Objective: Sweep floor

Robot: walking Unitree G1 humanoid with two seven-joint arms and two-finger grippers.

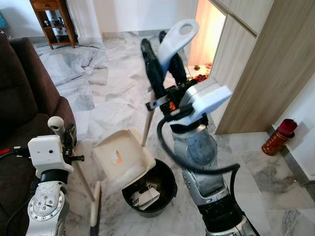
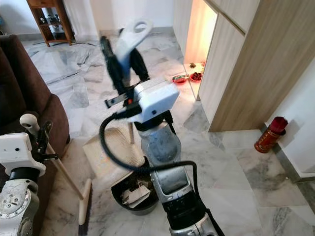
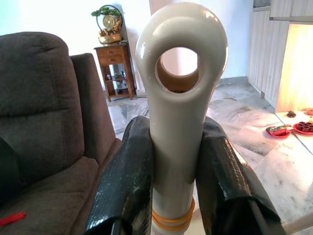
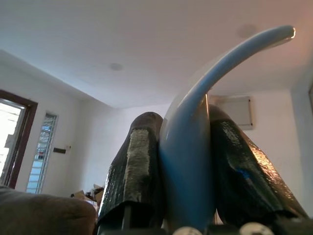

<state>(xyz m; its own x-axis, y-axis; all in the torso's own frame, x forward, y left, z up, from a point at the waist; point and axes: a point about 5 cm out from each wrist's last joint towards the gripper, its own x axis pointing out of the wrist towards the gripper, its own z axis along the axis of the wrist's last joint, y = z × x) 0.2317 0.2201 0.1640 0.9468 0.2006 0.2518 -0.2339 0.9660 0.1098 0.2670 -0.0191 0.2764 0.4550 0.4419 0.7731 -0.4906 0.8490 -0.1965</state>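
Right gripper [image 1: 165,54] clamps dustpan handle [image 1: 176,42]; left gripper [image 3: 177,171] clamps broom handle [image 3: 180,98]; head view: bin [image 1: 165,189].

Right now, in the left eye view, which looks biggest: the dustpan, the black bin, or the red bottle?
1. Dustpan and black bin: look about alike, and they overlap.
2. Red bottle: smallest, though it stands farther off.

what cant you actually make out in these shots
- Broom bristles: cut off by the bottom edge of the left eye view.
- Dustpan far edge: hidden behind the right arm in the right eye view.
- Bin contents: crumpled pale scraps, too small to identify.
- Items in the lit cabinet niche: too small to name.
- Shelf ornaments: too small.
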